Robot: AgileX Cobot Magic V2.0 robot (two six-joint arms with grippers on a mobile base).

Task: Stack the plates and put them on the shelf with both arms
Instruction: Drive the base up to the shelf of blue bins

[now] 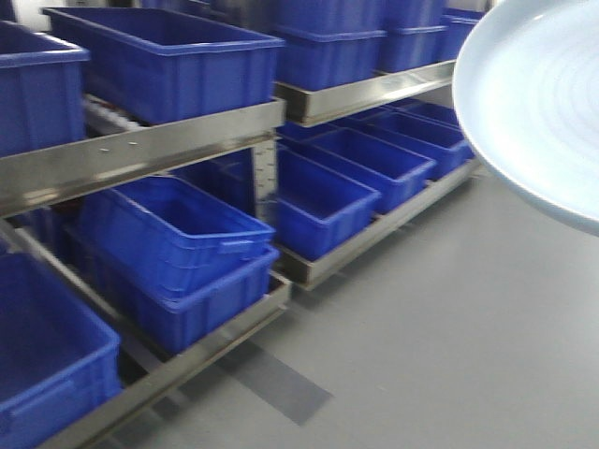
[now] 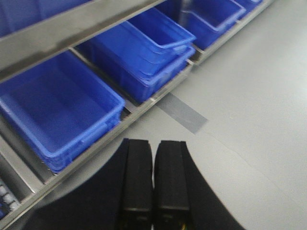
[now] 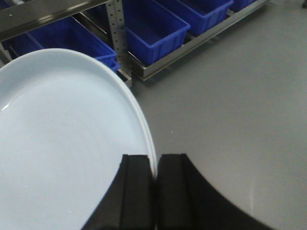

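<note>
Pale blue-white plates spread out ahead and to the left of the right gripper. Its two black fingers are clamped on the near rim, which runs into the narrow slit between them. Just ahead of the fingertips the edge shows as two thin lines lying one against the other, like two rims stacked. The load is held in the air over the grey floor. In the front-facing view it hangs tilted in the upper right corner, apart from the racking. Beyond the plates, ahead of this gripper, stands the stainless-steel shelf, with a perforated upright and a low front rail. Blue crates sit in its bottom tier, and more rest on the upper rail in the front view. The left gripper points down at the floor with its fingers drawn together side by side. Only a thin dark line shows between them and nothing is held there. Ahead and to the left of it the shelf's bottom rail runs diagonally. One open crate sits close by on the left, and two nested crates sit further along. A strip of darker grey tape lies on the floor just ahead of the fingertips, beside the rail.
</note>
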